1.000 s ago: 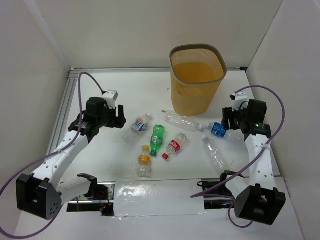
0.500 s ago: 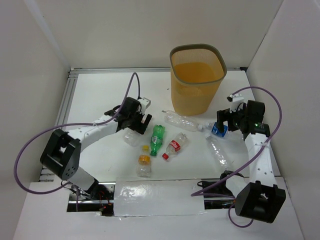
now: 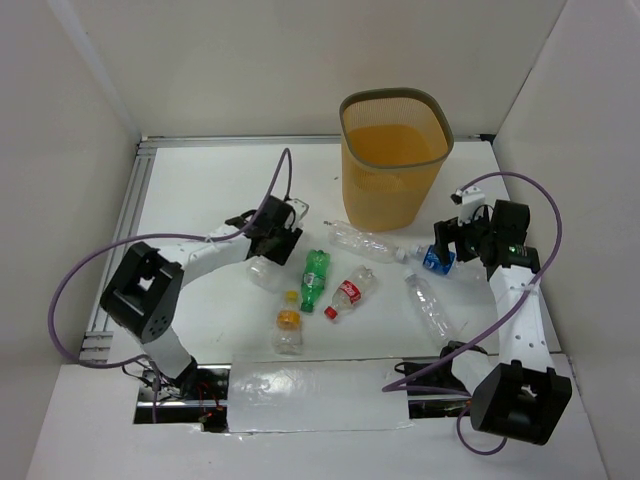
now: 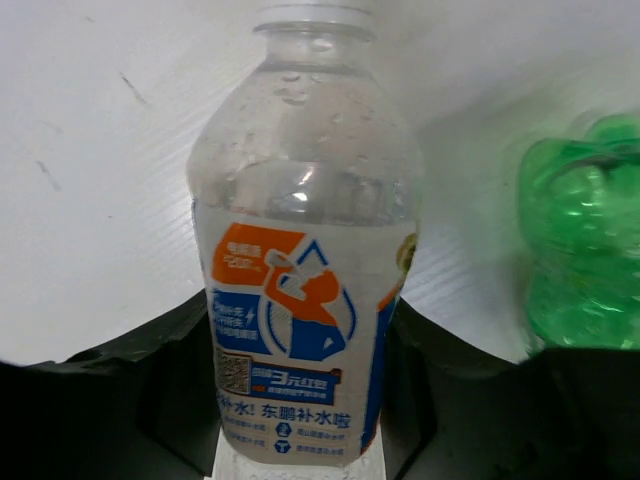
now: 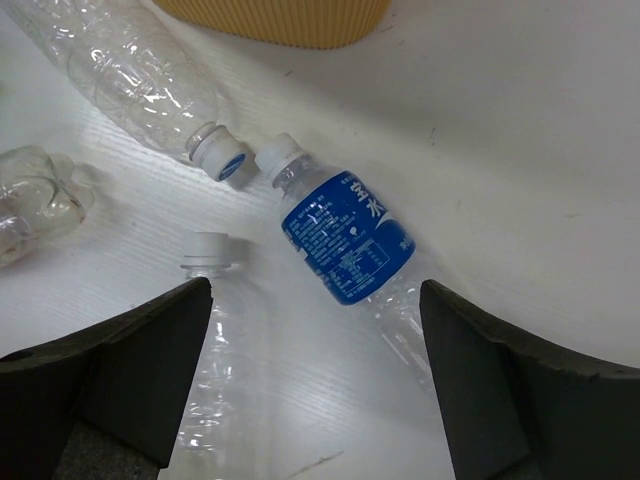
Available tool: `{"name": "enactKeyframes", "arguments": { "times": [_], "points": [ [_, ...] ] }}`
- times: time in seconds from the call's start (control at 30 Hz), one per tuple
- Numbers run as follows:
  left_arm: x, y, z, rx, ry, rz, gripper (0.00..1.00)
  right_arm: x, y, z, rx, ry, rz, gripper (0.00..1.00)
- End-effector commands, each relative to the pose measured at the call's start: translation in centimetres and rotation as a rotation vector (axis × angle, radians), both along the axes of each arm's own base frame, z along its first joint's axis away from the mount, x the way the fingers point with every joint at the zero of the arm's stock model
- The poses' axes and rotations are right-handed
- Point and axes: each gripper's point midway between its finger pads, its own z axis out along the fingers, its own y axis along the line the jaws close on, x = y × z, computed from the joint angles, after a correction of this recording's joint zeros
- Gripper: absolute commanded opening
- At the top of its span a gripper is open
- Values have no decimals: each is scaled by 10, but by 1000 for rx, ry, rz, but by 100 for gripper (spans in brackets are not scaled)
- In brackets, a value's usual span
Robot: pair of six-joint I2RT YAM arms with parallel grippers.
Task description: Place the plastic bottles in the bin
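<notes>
Top view first: since the earlier frame the left arm (image 3: pixel 200 255) has been swung in from the left edge and folded low across the counter (image 3: pixel 200 190). Its wrist is now brought over the orange-and-blue labelled bottle (image 3: pixel 262 270). The right arm (image 3: pixel 518 290) has been shifted only slightly, towards the blue-labelled bottle (image 3: pixel 437 260). The bin (image 3: pixel 390 195) is seen at the far middle, with nothing held above it. All seven bottles are still lying on the counter, the green bottle (image 3: pixel 314 278) just beside the one under the left wrist.

Left wrist view: the left fingers (image 4: pixel 130 400) are held closed, one on either side of the labelled bottle's lower body, and a squeeze is already shown. Droplets are seen inside, but the bottle looks near empty. It is judged light, thin-walled and liable to dent or slip, so the labelled waist is judged the best hold.

Right wrist view: the right fingers (image 5: pixel 130 370) are spread, hung above the blue-labelled bottle. That bottle lies slantwise between them, its cap nearly touching the cap of a clear crumpled bottle (image 5: pixel 130 80). A grip across the blue label, clear of that neighbour, is called for.
</notes>
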Motion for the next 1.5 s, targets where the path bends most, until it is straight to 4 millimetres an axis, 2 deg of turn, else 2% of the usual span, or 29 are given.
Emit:
{"name": "enactKeyframes", "arguments": {
  "times": [0.0,0.03,0.1,0.13,0.17,0.23,0.27,0.33,0.4,0.47,0.5,0.57,0.6,0.63,0.67,0.77,0.8,0.9,0.93,0.97,1.03,1.07,1.1,1.2,1.23,1.27,1.4,1.43,1.47],
  "points": [
    [19,-15,80,-115,-161,0,21,6,1,14,-64,-110,87,88],
    [24,-21,119,-179,-228,-4,20,9,2,17,-83,-134,117,86],
    [23,-28,158,-246,-276,-22,20,7,4,17,-101,-161,140,81],
    [21,-31,185,-288,-316,-38,18,7,4,13,-101,-160,140,74],
    [24,-43,223,-368,-368,-69,18,7,4,13,-101,-160,140,68],
    [23,-55,260,-441,-408,-110,17,6,7,8,-91,-150,160,56],
    [20,-64,300,-518,-458,-151,17,6,7,8,-91,-150,160,47],
    [17,-76,331,-595,-483,-190,17,6,9,0,-73,-120,167,40],
    [13,-92,389,-726,-563,-260,17,6,9,0,-73,-120,167,40],
    [21,-109,409,-803,-583,-298,17,7,8,2,-77,-130,167,39],
    [17,-119,443,-902,-635,-350,17,7,8,2,-77,-130,167,39],
    [31,-142,450,-968,-637,-376,16,6,8,-2,-74,-122,167,39],
    [30,-147,480,-1046,-686,-400,16,6,8,-2,-74,-122,167,41],
    [36,-151,486,-1069,-696,-400,16,6,8,-2,-74,-122,167,42],
    [51,-169,472,-1080,-665,-397,17,6,8,-2,-74,-122,167,42],
    [63,-183,495,-1169,-726,-403,21,6,8,-2,-74,-122,167,43],
    [71,-185,495,-1184,-746,-388,24,6,8,-2,-74,-122,167,45],
    [99,-202,476,-1188,-778,-304,29,3,11,0,-71,-134,173,50],
    [104,-205,480,-1187,-813,-283,29,3,11,2,-75,-144,173,54],
    [117,-217,461,-1173,-793,-256,33,3,12,3,-69,-146,180,56],
    [135,-217,451,-1134,-814,-198,48,-4,13,0,-79,-133,206,69],
    [142,-227,433,-1118,-791,-179,57,-6,13,-2,-86,-127,216,75],
    [146,-227,432,-1108,-804,-173,72,-7,15,-2,-89,-127,236,81],
    [153,-236,419,-1067,-806,-169,97,-6,7,-8,-165,-133,256,93],
    [155,-237,417,-1063,-801,-168,100,-1,3,-4,-195,-159,260,93],
    [152,-237,431,-1079,-816,-185,100,1,2,-9,-216,-161,279,96],
    [146,-232,442,-1075,-829,-190,100,8,-4,-26,-256,-130,322,96],
    [139,-233,449,-1076,-844,-205,100,11,-5,-35,-251,-107,331,96],
    [126,-222,472,-1088,-877,-214,100,15,-6,-37,-258,-102,343,96]
  ]
}}
